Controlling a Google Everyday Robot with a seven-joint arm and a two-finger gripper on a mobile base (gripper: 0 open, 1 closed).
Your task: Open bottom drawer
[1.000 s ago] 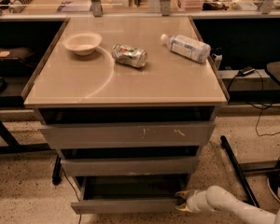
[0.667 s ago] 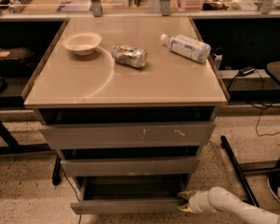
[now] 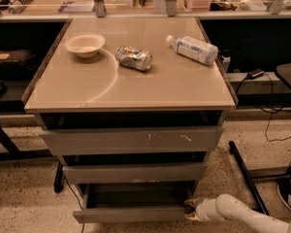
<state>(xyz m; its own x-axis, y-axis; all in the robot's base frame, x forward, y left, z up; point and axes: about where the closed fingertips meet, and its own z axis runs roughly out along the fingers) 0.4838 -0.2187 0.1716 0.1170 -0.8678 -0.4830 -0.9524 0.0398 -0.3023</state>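
Grey flat-fronted bottom drawer (image 3: 131, 213), partly out, pincer (image 3: 189, 210) opening at its right end.

the bowl (image 3: 85, 44) sits on the table top (image 3: 136, 89) at the back left; the can (image 3: 134, 58) lies on its side just right of it, toward the middle; the bottle (image 3: 192, 49) lies on its side further right, near the back right corner, apart from the can; under the top three drawers stack: the top drawer (image 3: 131, 141), the middle drawer (image 3: 135, 172) beneath it, and the bottom drawer (image 3: 131, 212) lowest, its front standing forward of the two above; the gripper (image 3: 190, 209) is low at the right end of that front, its arm (image 3: 242, 215) reaching in from the lower right; cables (image 3: 271, 115) trail on the floor right of the cabinet
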